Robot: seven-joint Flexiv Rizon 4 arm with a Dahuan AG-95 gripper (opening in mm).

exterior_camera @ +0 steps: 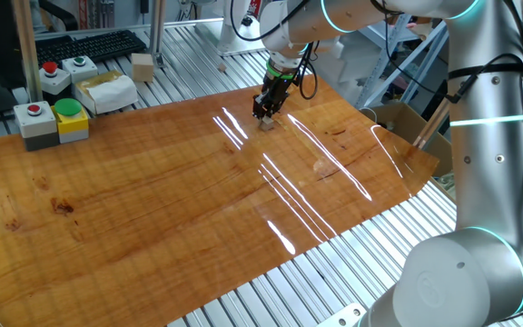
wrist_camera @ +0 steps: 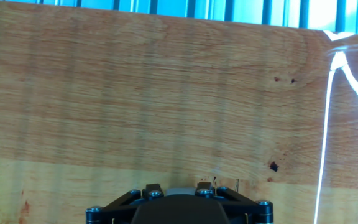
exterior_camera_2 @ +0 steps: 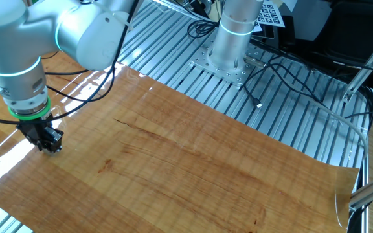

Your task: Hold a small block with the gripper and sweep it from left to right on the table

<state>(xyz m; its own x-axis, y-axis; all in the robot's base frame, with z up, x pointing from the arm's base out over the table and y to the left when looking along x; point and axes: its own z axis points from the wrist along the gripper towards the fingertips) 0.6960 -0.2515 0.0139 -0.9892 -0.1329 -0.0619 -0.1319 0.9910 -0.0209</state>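
- Gripping looks to us like the step in hand: the gripper (exterior_camera: 266, 116) points straight down at the table (exterior_camera: 152, 209), its tips at the surface, and we judge the sweep not yet begun.
- We see the small block (exterior_camera: 267, 124) in one fixed view as a pale speck right at the claw's tips, partly covered by them.
- We make out a pale sliver between the black fingers (wrist_camera: 151, 191) in the hand view, which we take for the block.
- We see the jaws drawn in narrow, but we cannot tell whether they already pinch the block or only flank it.
- We cannot pick out the block in the other fixed view; the claw hides it.
- We judge the next move calls for a firm pinch, then a level slide along the board, keeping the block pressed to the wood.
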